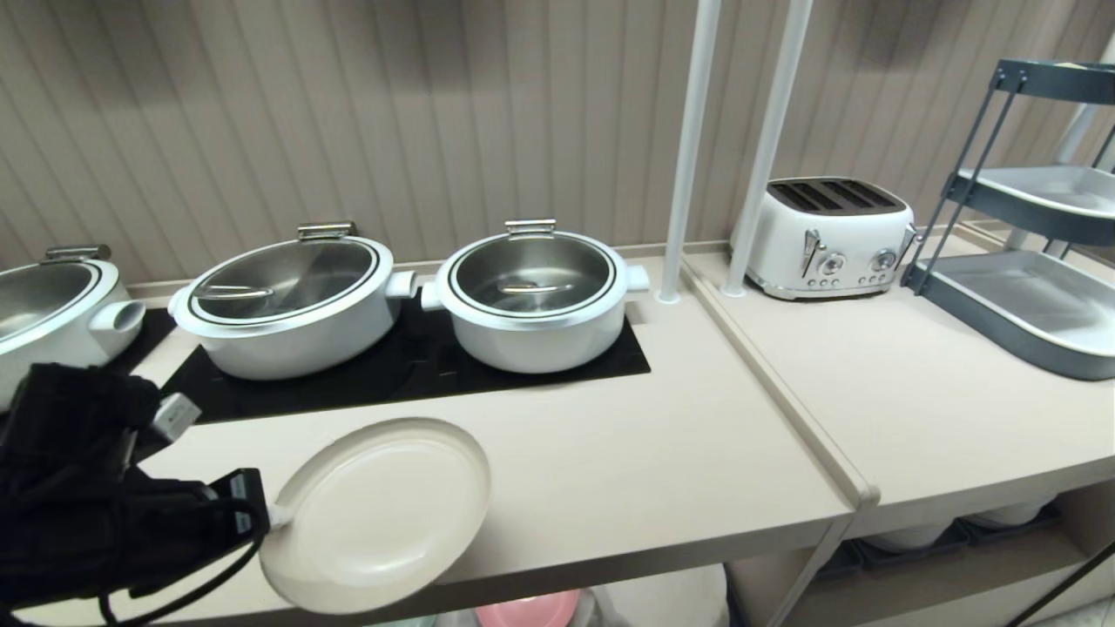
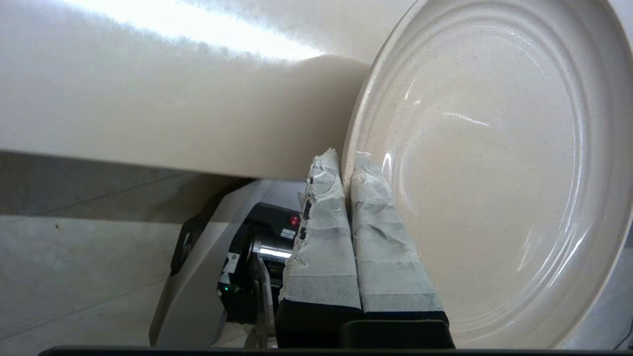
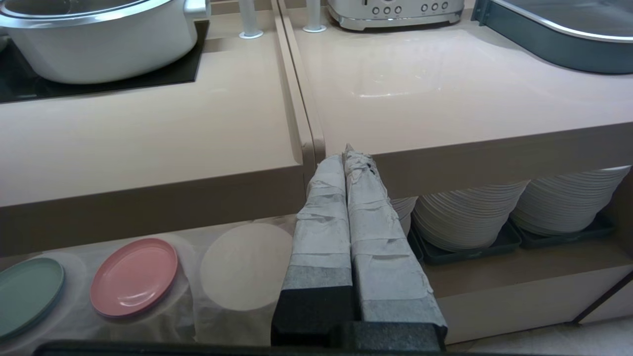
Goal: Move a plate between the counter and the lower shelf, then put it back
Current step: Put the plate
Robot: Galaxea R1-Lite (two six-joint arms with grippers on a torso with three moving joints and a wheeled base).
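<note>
Plate-carrying is the step in hand: the left gripper (image 1: pixel 261 515) is clenched on the rim of the cream-beige plate (image 1: pixel 379 512), pinching it between its taped fingers (image 2: pixel 321 232). The plate hangs tilted over the front edge of the counter (image 1: pixel 627 470), part above the worktop and part past the lip; whether it touches the surface cannot be told. The right gripper (image 3: pixel 348 163) is clamped on nothing and parked low in front of the counter's edge.

On the lower shelf (image 3: pixel 163 326) a pale round patch on the white cloth (image 3: pixel 245 264) sits empty beside the pink plate (image 3: pixel 133 277) and the mint-green plate (image 3: pixel 27 291), which suggests the plate is headed up onto the counter. To do this well, the arm should probably bring the plate fully inboard, level it first, and lower it flat before letting go. A single-edge pinch could let it swing, so slow motion seems wise, keeping clear of the nearest pot (image 1: pixel 287 305).
</note>
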